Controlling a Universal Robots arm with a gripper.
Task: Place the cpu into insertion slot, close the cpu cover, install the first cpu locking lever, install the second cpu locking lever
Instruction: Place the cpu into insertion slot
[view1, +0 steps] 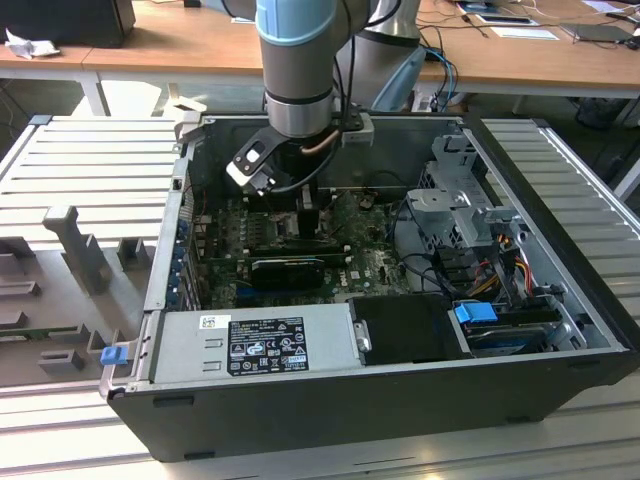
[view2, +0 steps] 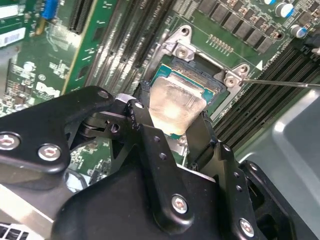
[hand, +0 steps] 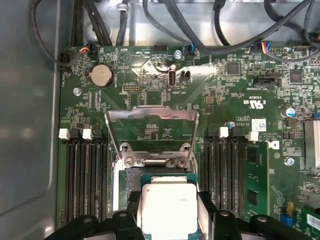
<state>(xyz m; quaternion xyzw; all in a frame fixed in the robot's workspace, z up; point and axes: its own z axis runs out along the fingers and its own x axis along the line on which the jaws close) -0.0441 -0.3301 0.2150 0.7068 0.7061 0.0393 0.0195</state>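
The cpu (hand: 168, 206) is a pale silver square chip, and my gripper (hand: 169, 217) is shut on it, one black finger (hand: 133, 210) on each side. It hangs low over the insertion slot (hand: 131, 180), whose dark frame and green edge show around it. In the second wrist view the cpu (view2: 175, 102) sits tilted over the insertion slot (view2: 202, 67), held by my gripper (view2: 175, 127). The cpu cover (hand: 150, 116) stands raised open behind the slot, its window showing the board. In the exterior view my gripper (view1: 308, 215) reaches down into the open computer case.
Memory slots (hand: 82, 175) flank the socket on both sides. A thin metal lever rod (view2: 280, 83) sticks out beside the socket. The case holds a grey power supply (view1: 260, 340), a black card (view1: 290, 270), a drive cage (view1: 455, 200) and loose cables (view1: 430, 265).
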